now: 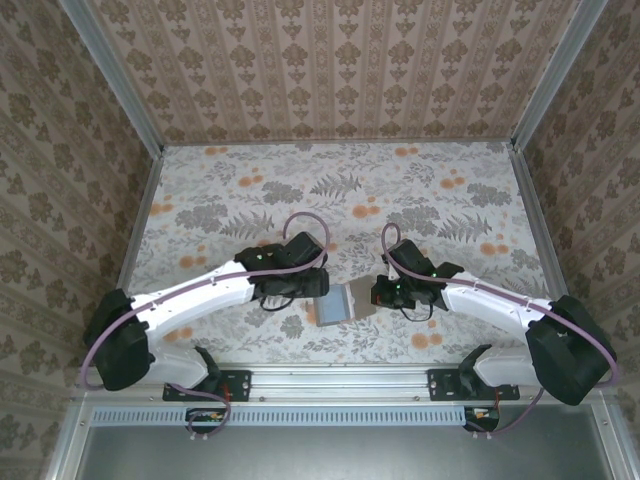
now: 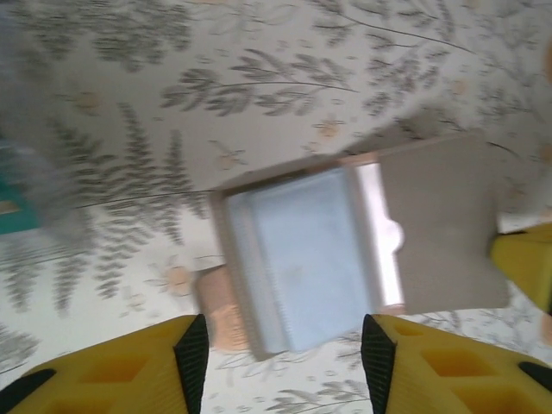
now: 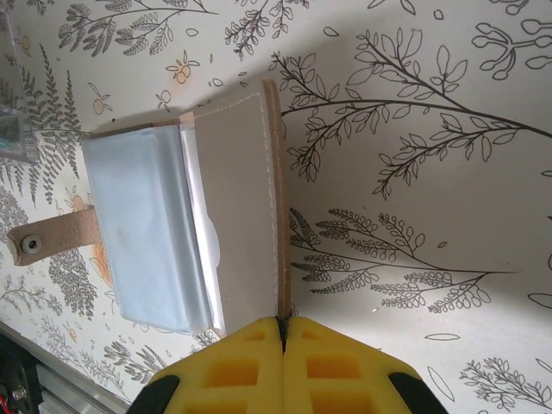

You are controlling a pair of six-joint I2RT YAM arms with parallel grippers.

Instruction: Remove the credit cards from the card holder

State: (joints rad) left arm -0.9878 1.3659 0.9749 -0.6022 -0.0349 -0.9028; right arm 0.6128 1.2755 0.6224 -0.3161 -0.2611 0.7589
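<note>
Lying open and flat on the table (image 1: 450, 200), between both arms: the card holder (image 1: 340, 303). Pinched tight at its grey-brown edge by the right gripper (image 3: 282, 321). By its blue-grey side, the left gripper (image 2: 283, 341), fingers spread wide, holding nothing.

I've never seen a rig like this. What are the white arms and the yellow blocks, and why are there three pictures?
These are two robot arms bolted to a flower-patterned table. One picture looks down from above. The other two come from a camera on each wrist, so the yellow blocks are the grippers' own fingers. Between the arms lies an opened card holder, blue-grey inside. The right gripper is pinched shut on the edge of its grey panel. The left gripper is open close by, holding nothing.
</note>
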